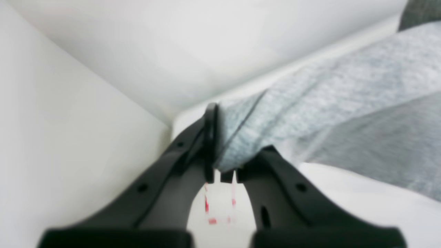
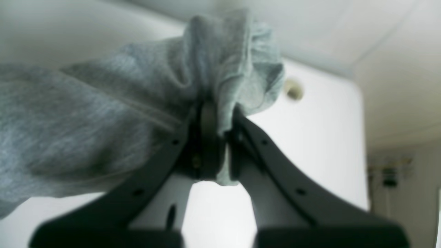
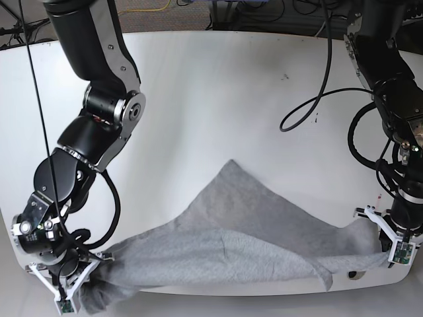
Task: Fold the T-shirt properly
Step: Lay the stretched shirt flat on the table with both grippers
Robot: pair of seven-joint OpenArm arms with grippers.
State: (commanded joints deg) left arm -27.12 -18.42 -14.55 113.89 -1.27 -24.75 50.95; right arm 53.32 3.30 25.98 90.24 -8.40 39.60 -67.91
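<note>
one t-shirt [image 3: 231,238] lies on the white worktop [image 3: 218,99], a single heather-grey piece spread along the near edge in the base view. two arms hold it, one at each end. its middle rises to a peak pointing toward the far side of the worktop, and the cloth slopes down from there to both near corners. a fold runs across its lower part, with a loose flap reaching the near edge toward the side of the left arm.

the left gripper [image 1: 220,141] has its two fingers [image 1: 210,134] pinched together on a thin edge of the grey cloth; in the left wrist view the fabric comes out from between them and stretches away to the right, lifted off the white surface. in the base view this gripper [image 3: 395,246] sits at the near right corner.

the right gripper [image 2: 220,120] is clamped on a thick bunch of the shirt [image 2: 103,113]; gathered folds bulge above its two fingers [image 2: 206,131] and a small tail of cloth hangs below them. in the base view it [image 3: 69,284] is at the near left corner, with crumpled cloth beside it.

one black cable [image 3: 317,99] loops over the worktop near the left arm.
</note>
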